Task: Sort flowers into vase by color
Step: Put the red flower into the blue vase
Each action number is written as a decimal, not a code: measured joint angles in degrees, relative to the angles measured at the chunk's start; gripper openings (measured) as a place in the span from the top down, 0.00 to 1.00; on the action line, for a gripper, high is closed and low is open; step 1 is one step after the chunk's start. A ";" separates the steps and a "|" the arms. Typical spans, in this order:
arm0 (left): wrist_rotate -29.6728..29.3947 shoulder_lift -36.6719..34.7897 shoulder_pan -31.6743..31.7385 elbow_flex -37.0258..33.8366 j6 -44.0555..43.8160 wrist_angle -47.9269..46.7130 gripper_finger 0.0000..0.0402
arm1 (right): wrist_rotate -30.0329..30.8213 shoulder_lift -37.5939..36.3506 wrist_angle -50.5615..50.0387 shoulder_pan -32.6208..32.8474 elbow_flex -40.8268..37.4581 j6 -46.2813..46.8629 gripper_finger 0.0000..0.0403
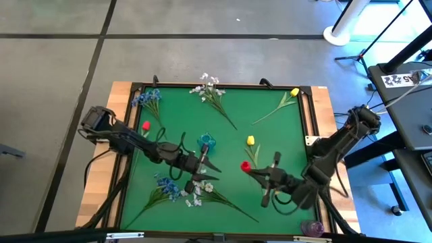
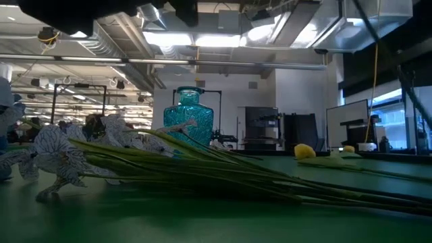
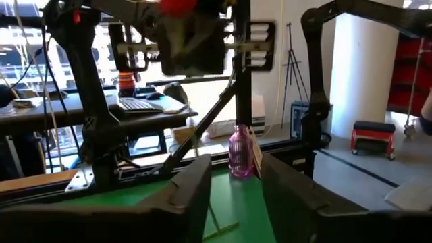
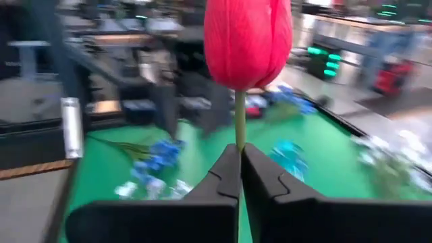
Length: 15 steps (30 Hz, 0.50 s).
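Right gripper (image 4: 239, 169) pinched tight on a red tulip (image 4: 247, 42) stem, just right of the teal vase (image 1: 207, 142). Left gripper (image 3: 233, 196) beside that vase – fingers parted, holding nothing. Counted around the vase: 2 red tulips, 2 yellow tulips (image 1: 250, 140), 2 blue sprays (image 1: 146, 99), 2 white sprays (image 1: 209, 86) – near right corner, 1 purple vase (image 3: 239, 150).

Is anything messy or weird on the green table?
Yes. Nearly all the flowers lie flat, scattered around the green mat, and none shows inside the teal vase. A pink vase sits on the mat at the table's corner. The right gripper pinches a red tulip by its stem.
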 joint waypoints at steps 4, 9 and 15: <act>0.02 0.24 -0.41 0.00 -0.08 1.49 0.64 | -9.83 0.00 11.35 -3.73 0.00 -9.38 0.99; 0.00 0.24 -1.45 0.00 -1.77 1.87 0.64 | -17.21 0.00 14.86 -8.20 0.02 -11.76 0.99; -1.05 0.26 -1.21 0.00 -1.99 4.85 0.64 | -26.07 1.92 19.66 -12.63 0.00 -16.16 0.99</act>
